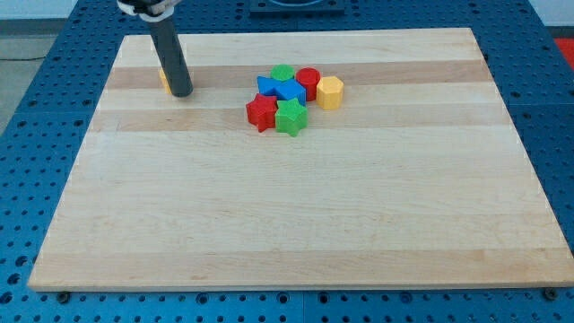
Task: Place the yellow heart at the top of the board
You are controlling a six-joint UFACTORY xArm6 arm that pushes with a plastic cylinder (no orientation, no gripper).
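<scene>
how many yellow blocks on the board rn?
2. A yellow hexagonal block sits at the right edge of the central cluster. A yellow sliver, mostly hidden behind my tip, sits at the view's upper left; shape unclear.

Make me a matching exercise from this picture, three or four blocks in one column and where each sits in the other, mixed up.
1. red cylinder
2. yellow hexagon block
3. green star
4. yellow block behind my tip

A. bottom edge of the cluster
B. view's left, alone
C. right end of the cluster
D. top of the cluster, beside the green block

Pairs: 1-D, 2-C, 3-A, 4-B
</scene>
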